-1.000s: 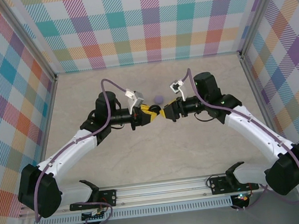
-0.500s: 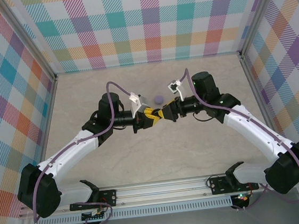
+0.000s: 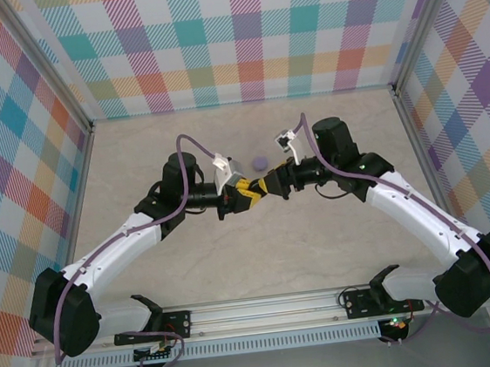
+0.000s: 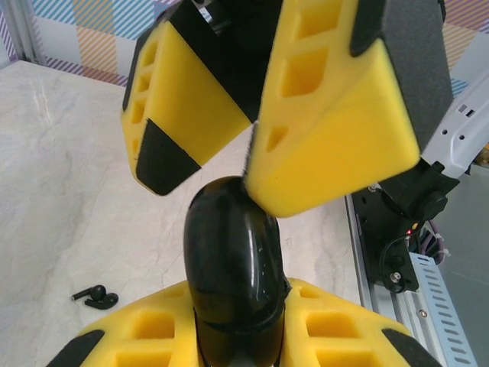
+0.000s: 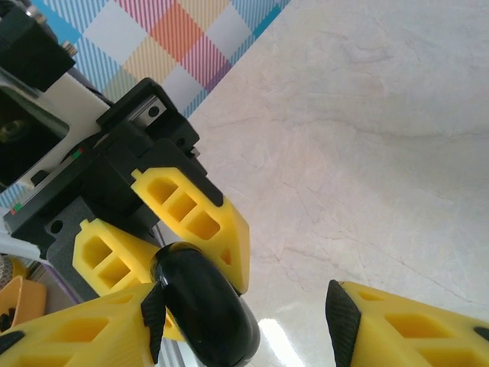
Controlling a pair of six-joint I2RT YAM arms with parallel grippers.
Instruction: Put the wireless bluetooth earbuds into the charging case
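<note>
The left fingers are closed on the black charging case. They grip one end, and the rounded other end projects past the fingertips. The right fingers are spread apart with nothing held. They sit tip to tip with the left fingers above the desk. One right fingertip is at the projecting end of the case — whether it touches cannot be told. Two black earbuds lie on the desk, below and to one side of the left fingers, well apart from the case. A lavender puck rests on the desk just beyond both sets of fingertips.
</note>
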